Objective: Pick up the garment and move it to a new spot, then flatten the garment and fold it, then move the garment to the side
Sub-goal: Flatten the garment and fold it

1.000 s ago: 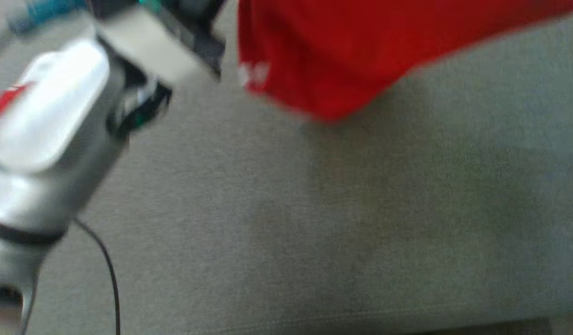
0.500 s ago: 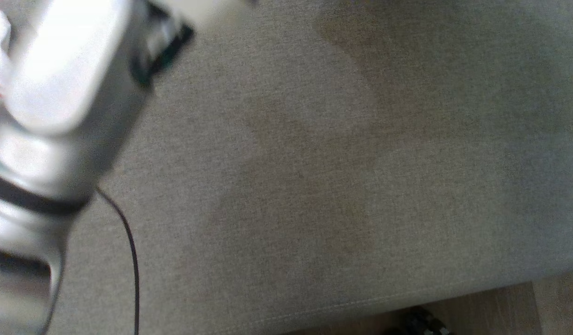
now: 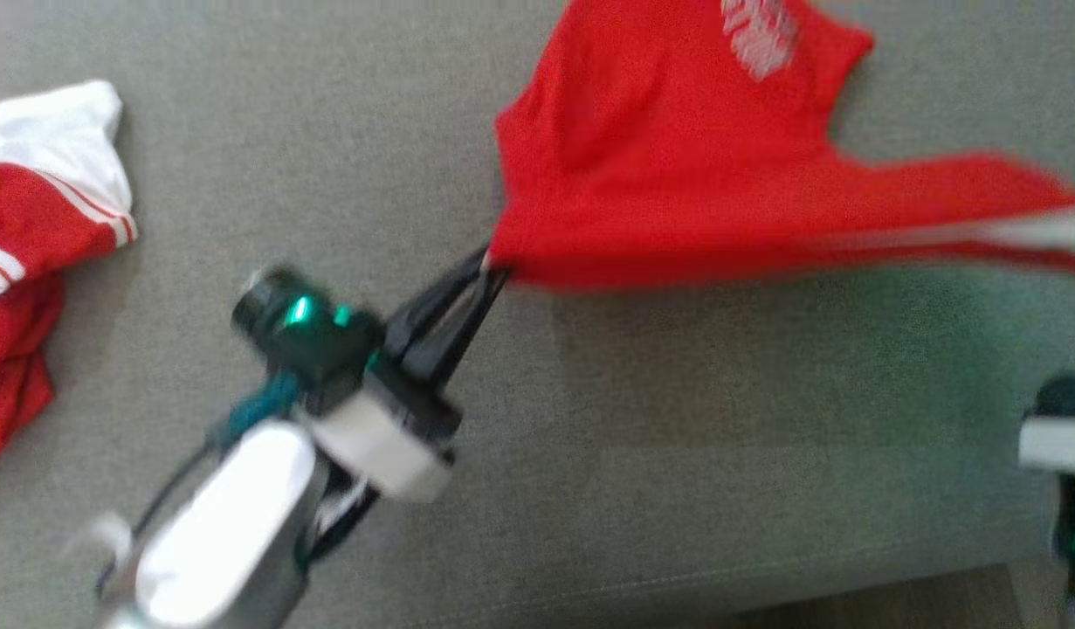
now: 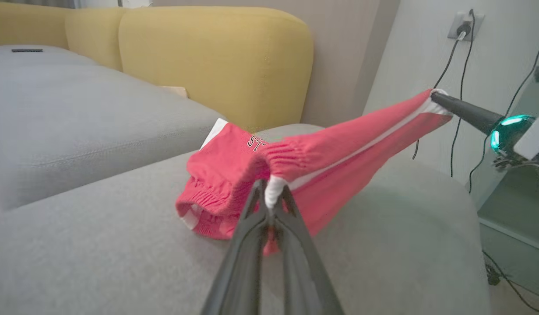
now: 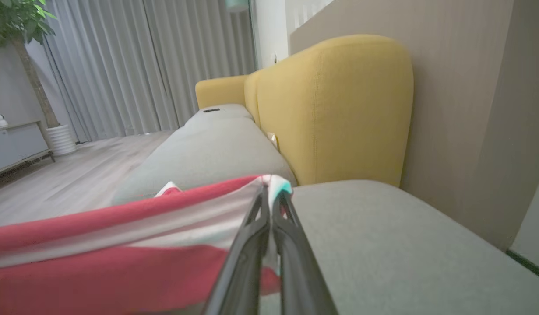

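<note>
The garment (image 3: 677, 175) is a pair of red shorts with white side stripes and white lettering, lifted and stretched over the grey sofa seat (image 3: 677, 454). My left gripper (image 3: 493, 266) is shut on its lower left corner, at the white trim of the garment (image 4: 322, 153) in the left wrist view. My right gripper (image 4: 435, 95) is shut on the far striped end, which is pulled out taut to the right. The right wrist view shows my right gripper (image 5: 269, 192) pinching the white edge of the garment (image 5: 98, 245). The middle part of the shorts sags onto the cushion.
A second red and white garment (image 3: 31, 218) lies crumpled at the left of the seat. Yellow backrests (image 4: 216, 57) stand behind the cushions. A wall socket with cables (image 4: 464, 22) is at the right end. The seat's front edge (image 3: 764, 594) runs low in the head view.
The head camera has swung, so the whole picture shifted. The red garment, out of view half a second ago, now shows stretched between both grippers, and the left gripper's fingers have come into view.
</note>
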You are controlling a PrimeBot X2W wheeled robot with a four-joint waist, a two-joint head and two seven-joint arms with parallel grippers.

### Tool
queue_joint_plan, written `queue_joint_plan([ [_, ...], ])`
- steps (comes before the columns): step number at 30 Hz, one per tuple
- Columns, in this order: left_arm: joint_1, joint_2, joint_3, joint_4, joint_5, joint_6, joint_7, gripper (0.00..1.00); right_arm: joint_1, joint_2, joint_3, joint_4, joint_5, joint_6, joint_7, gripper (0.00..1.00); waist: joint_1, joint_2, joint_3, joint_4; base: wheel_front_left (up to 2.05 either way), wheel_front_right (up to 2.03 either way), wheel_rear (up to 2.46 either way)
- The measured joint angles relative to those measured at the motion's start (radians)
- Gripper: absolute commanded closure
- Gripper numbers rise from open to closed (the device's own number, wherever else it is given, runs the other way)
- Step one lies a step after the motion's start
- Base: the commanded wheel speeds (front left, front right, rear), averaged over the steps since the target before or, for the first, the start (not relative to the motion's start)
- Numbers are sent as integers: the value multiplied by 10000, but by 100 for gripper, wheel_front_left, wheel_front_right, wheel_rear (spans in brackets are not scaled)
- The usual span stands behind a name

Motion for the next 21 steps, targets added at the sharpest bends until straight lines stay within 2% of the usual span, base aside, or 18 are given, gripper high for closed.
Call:
queue_joint_plan([
  [3, 1399, 107, 537, -593, 343, 240, 2, 100, 1138, 272, -73, -479, 100, 2, 192, 100, 0, 0, -375, 38, 0, 0, 0],
  [9, 3243, 169, 723, -1101, 742, 240, 2, 100, 2003, 301, -8, -1277, 165, 2, 679, 100, 0, 0, -953, 221, 0, 0, 0],
  [21, 3773, 8, 1026, -1304, 867, 88, 2, 100, 2431, 299, -61, -1737, 155, 2, 1156, 100, 0, 0, -1560, 764, 0, 0, 0],
])
